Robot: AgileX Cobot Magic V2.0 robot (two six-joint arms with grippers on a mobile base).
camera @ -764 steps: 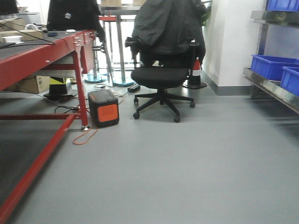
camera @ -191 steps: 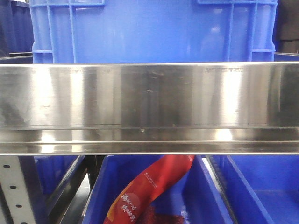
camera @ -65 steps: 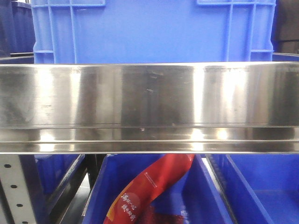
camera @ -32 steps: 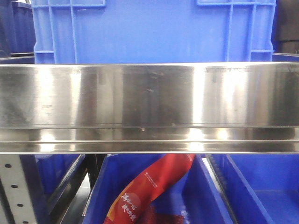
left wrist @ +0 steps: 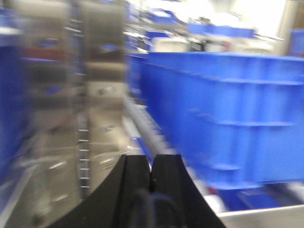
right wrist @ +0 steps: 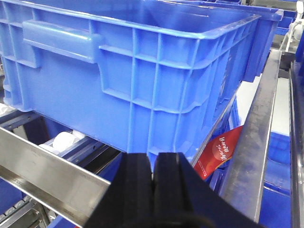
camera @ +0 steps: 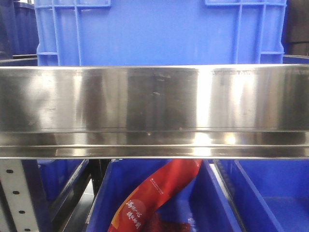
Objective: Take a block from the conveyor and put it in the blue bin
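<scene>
The block and the conveyor are out of view in all current frames. A large blue bin [camera: 159,34] stands on a steel shelf right in front of me. It also shows in the right wrist view [right wrist: 142,61] and, blurred, in the left wrist view [left wrist: 223,123]. My left gripper [left wrist: 152,159] is shut, with its black jaws pressed together and nothing visible between them. It is beside the bin's side wall. My right gripper [right wrist: 152,159] is also shut, with nothing visible between the jaws. It is in front of the bin's near corner, below its rim.
A polished steel shelf rail [camera: 154,111] crosses the front view just below the bin. Beneath it stand more blue bins [camera: 270,193], one holding a red packet [camera: 154,193], which also shows in the right wrist view [right wrist: 221,149]. A perforated shelf upright [camera: 17,198] stands at lower left.
About 12 s ago the front view showed the floor, an office chair and the red conveyor frame. Now it faces the shelf closely. Over the last second that view shifted only slightly.
</scene>
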